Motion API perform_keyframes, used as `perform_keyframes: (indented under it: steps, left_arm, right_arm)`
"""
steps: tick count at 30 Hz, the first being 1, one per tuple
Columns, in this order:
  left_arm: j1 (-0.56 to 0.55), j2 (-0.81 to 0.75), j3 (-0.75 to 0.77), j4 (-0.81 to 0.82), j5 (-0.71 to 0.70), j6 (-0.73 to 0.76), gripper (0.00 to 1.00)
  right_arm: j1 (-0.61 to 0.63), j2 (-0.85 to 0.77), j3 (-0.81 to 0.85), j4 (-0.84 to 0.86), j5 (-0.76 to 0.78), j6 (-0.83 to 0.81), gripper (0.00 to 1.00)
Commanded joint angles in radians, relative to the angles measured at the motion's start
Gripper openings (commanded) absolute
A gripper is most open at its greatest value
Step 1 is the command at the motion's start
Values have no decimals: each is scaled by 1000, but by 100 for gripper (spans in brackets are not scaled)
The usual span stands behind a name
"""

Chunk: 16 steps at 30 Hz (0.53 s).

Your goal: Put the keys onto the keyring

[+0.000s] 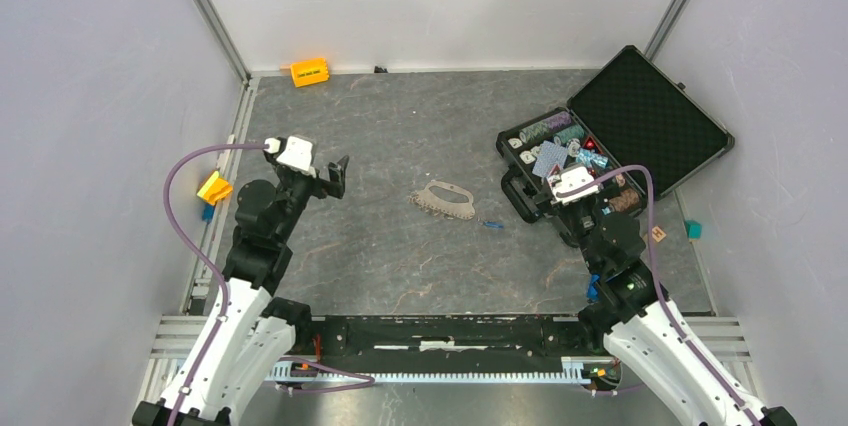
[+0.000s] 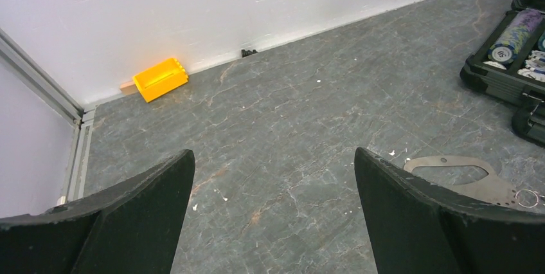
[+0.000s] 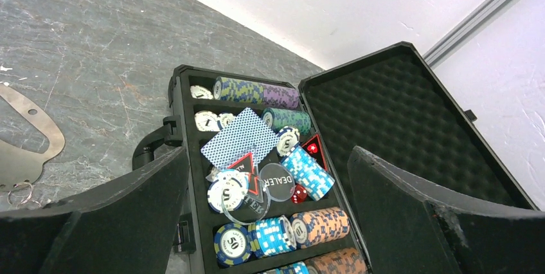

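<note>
While neither arm has hold of anything, the flat silver metal keyring plate with a handle-shaped cut-out [image 1: 445, 200] lies on the grey stone-patterned worktop [image 1: 380, 266] between the two arms, its long axis running left to right; whether its toothed near edge is keys is too small to tell; a small blue item [image 1: 491, 224], possibly a key, sits near its right end. Left fingers [image 2: 128, 216]: spread wide, empty; plate ahead and to their right. Right fingers [image 3: 116, 222]: spread wide, empty, above the open black poker-chip case [image 3: 398, 113]; plate to their left. Judged about equally near
</note>
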Motion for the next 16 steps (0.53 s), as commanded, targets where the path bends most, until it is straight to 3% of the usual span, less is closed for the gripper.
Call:
perform_keyframes:
  steps: [1,16]
  left_arm:
    - [9,4,5,0,2,-26,100]
    - [9,25,-10,5,31,-26,100]
  right_arm:
    - [-1,-8,-10,34,-13,-7,98]
    - [-2,11,-13,26,-6,-9,98]
